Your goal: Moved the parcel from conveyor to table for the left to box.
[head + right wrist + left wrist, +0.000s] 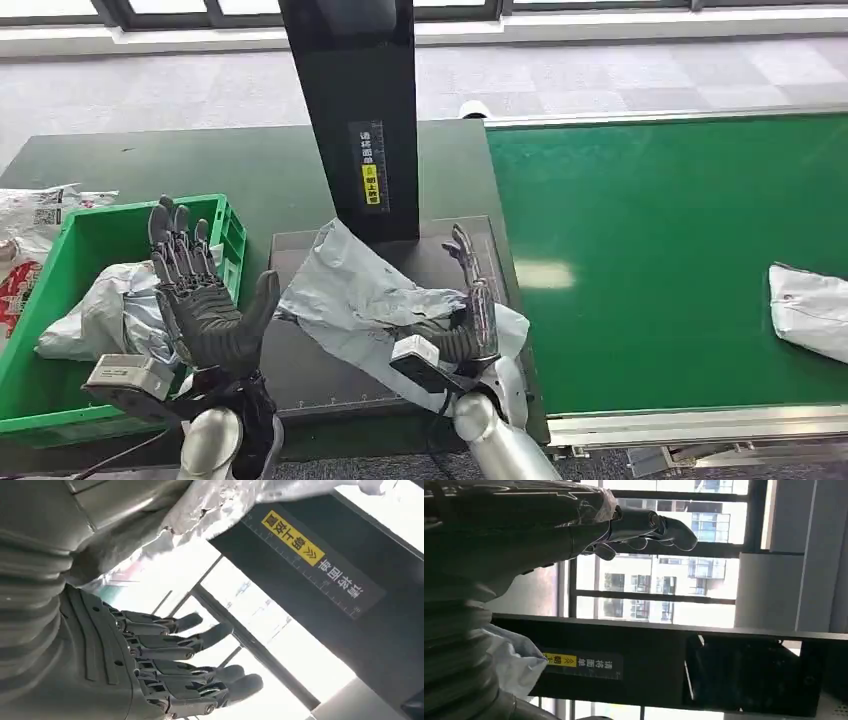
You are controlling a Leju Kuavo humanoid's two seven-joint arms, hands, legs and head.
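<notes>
Parcel [365,300] is up above the counter [250,170] beside the green crate [30,400] — right hand [465,325] against it, grip unclear; left hand [205,300] fingers wide, boxing comes next.

Parcel [350,290]: thin grey plastic film, crinkled, soft sheen. Crate [225,225] at 9 o'clock: hard green plastic, ribbed walls, slightly glossy. I read the conveyor [650,250] at 3 o'clock as matt green belting, smooth, with a metal edge rail. Bench [250,170] top: dark matt green. Post [350,80] at 12 o'clock: glossy black, yellow printed label. Left hand [205,300] fingers [175,235]: dark matt plastic. Right hand [465,315]: the same. Forearms look like brushed silver metal.
</notes>
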